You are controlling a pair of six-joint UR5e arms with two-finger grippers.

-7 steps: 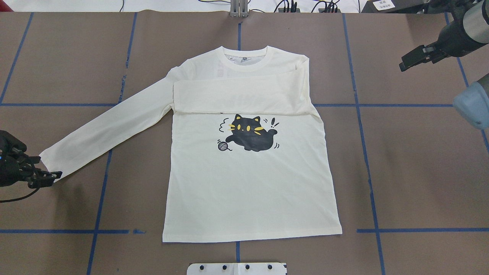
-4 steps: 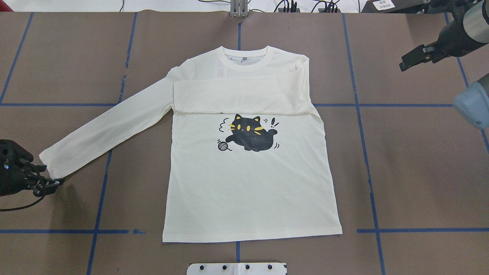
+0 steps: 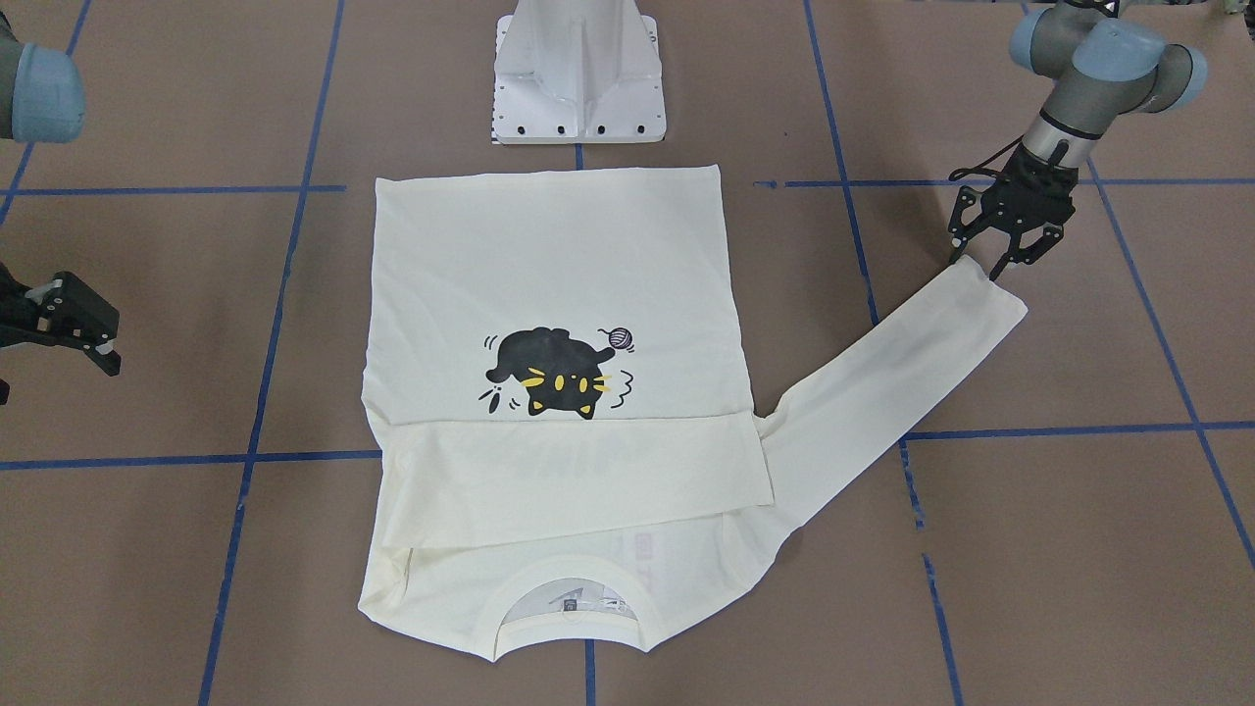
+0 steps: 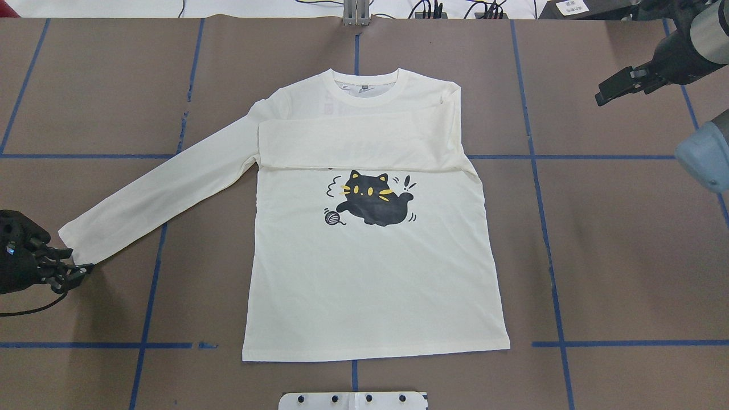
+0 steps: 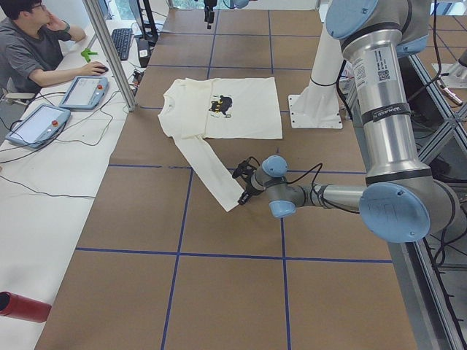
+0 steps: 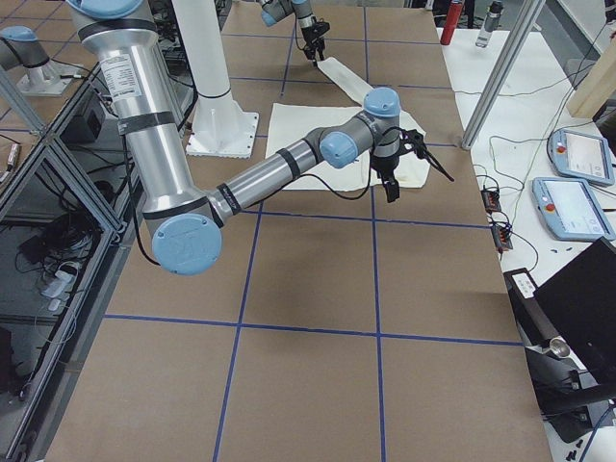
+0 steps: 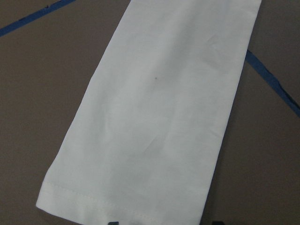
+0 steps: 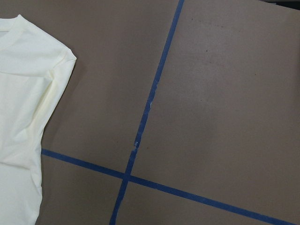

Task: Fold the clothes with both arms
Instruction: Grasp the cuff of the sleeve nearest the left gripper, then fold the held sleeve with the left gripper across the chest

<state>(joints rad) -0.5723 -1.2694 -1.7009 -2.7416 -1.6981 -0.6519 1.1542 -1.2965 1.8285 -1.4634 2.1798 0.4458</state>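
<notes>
The cream long-sleeved cotton T-shirt lies flat, front up, on the brown papered surface. We take its black cat print as our mark. Between the cat and the collar, one sleeve is folded across the chest. The other sleeve runs out well clear of the cat to the black left pincer. That pincer sits at the cuff, seemingly spread wide to either side of the hem; the wrist view catches only the tips. The right pincer hovers open and empty, well away on the cat's opposite side. We judge the second sleeve fold is in hand. Next, the left pincer must close on the cuff, lift it and carry it across, laying it just collarward of the cat.
</notes>
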